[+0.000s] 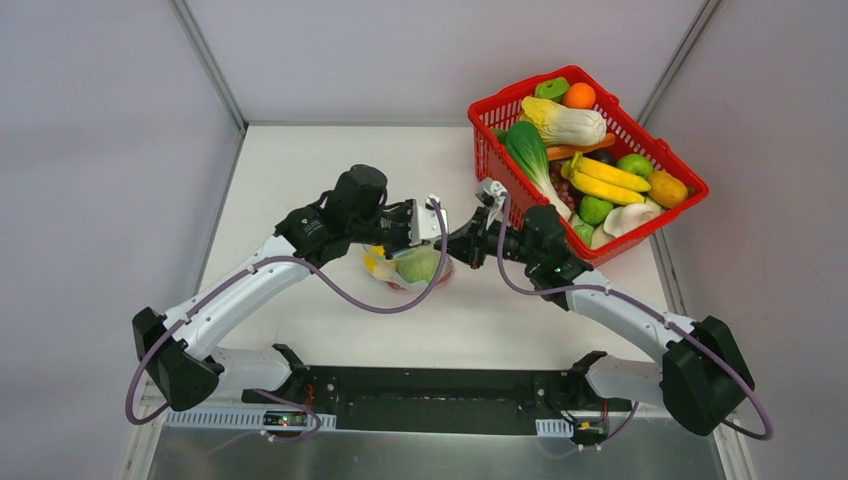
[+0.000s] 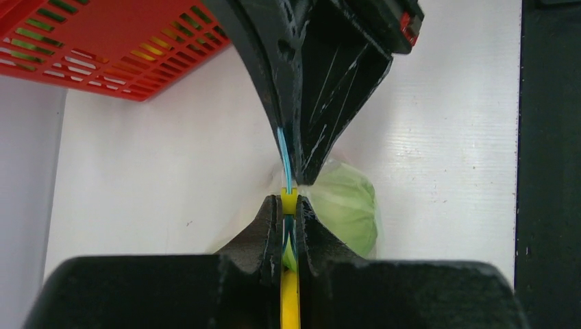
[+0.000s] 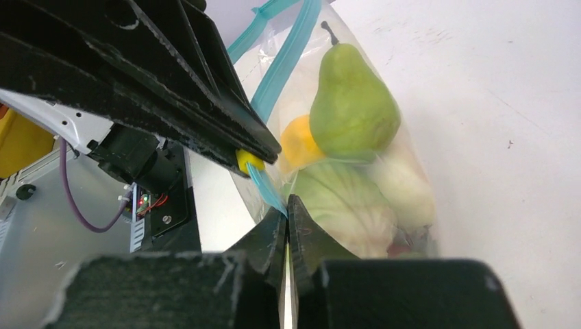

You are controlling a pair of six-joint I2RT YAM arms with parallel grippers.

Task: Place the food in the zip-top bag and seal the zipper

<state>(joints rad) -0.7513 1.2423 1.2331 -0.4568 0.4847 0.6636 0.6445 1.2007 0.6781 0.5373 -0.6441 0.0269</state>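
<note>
Now, with the left gripper (image 2: 289,205) and right gripper (image 3: 288,205) both clamped on the zipper (image 3: 286,58) of the loaded zip-top bag (image 1: 408,267), left of the red basket (image 1: 488,150), a slipping pinch could leave the seal partly open.

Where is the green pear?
In the right wrist view, the green pear is inside the clear bag, right by the blue zipper, above the cabbage and beside the lemon. The bag lies mid-table, left of the red basket.

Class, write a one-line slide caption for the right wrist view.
Sealing step: right gripper and left gripper pinch the zipper of the zip-top bag holding a pear, a lemon and a cabbage.
</note>
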